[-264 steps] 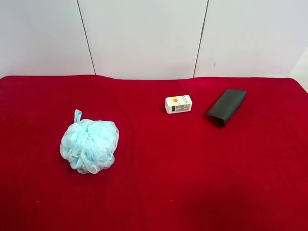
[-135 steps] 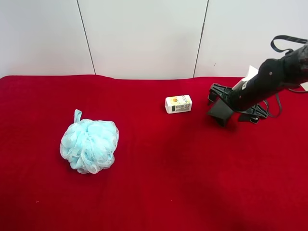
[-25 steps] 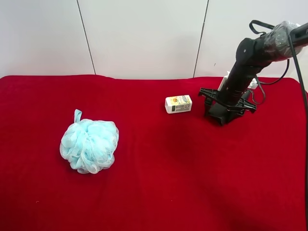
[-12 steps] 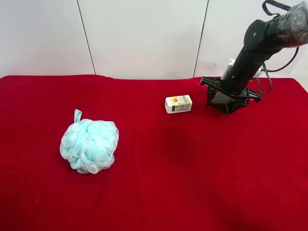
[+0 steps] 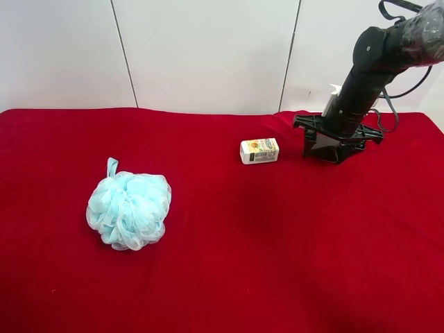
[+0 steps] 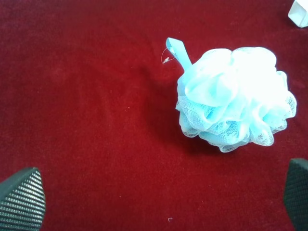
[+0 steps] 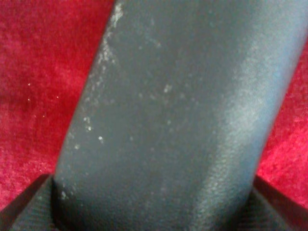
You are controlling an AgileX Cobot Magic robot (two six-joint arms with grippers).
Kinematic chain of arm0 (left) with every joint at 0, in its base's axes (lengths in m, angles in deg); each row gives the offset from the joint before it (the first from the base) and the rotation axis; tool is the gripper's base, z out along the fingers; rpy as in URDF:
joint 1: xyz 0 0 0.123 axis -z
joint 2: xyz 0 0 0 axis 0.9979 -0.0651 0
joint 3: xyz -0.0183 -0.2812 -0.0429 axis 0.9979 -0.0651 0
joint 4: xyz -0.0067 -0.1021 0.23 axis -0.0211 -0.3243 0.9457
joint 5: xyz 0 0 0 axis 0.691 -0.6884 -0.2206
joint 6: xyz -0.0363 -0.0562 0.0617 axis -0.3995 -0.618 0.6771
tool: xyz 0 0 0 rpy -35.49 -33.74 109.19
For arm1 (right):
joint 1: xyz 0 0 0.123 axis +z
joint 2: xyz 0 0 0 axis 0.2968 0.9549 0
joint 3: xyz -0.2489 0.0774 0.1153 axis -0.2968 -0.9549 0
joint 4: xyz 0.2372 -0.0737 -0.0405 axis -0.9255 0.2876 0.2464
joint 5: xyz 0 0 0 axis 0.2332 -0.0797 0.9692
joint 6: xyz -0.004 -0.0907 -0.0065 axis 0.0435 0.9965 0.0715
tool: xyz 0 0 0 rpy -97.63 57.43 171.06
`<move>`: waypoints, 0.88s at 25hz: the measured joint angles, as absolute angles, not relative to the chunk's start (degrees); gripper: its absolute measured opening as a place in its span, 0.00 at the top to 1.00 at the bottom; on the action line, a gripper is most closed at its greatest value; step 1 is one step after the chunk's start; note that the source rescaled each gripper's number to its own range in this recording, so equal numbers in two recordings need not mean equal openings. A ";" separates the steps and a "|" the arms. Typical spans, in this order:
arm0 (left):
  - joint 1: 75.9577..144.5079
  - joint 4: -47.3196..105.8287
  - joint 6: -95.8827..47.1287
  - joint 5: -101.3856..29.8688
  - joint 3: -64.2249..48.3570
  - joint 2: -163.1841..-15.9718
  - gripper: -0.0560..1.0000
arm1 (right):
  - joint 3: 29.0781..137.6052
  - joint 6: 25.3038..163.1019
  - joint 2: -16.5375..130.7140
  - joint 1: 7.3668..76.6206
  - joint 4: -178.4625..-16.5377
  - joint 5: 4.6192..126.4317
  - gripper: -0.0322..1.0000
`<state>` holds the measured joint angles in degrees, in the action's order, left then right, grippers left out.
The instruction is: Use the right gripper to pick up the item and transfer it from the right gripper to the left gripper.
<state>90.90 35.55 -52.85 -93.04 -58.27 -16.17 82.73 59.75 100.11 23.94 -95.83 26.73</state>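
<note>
The right arm [image 5: 378, 55] reaches down at the far right side of the table. I know it is the right one because its wrist camera is filled by the same thing it holds. The right gripper [image 5: 338, 141] is clamped on the dark grey case [image 7: 178, 115], one jaw on each long side. The dark grey case hangs tilted in the jaws, just above or just on the cloth; I cannot tell which.

I judge that the step now is to lift and carry it toward the middle. I would raise it straight first, slowly, because the smooth matte shell may slide in the jaws. I would leave one end free for the other hand. The left gripper [image 6: 159, 197] hovers over the cloth near the pouf with its jaws wide apart and nothing between them, so it can receive the free end.

The red cloth [image 5: 229, 270] covers the whole table and looks soft. Behind it are plain white wall panels [image 5: 208, 48]. The light-blue mesh pouf [image 5: 129, 210] lies well apart from the work. The small white printed box [image 5: 259, 150] lies near the right gripper, so I would pass above it.
</note>
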 joint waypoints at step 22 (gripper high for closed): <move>90.90 35.55 -52.85 -93.04 -58.27 -16.17 0.00 | 82.73 62.15 99.58 23.38 -95.22 26.42 0.95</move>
<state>90.90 35.55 -52.85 -93.04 -58.27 -16.17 82.73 62.15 99.58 23.38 -95.22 26.42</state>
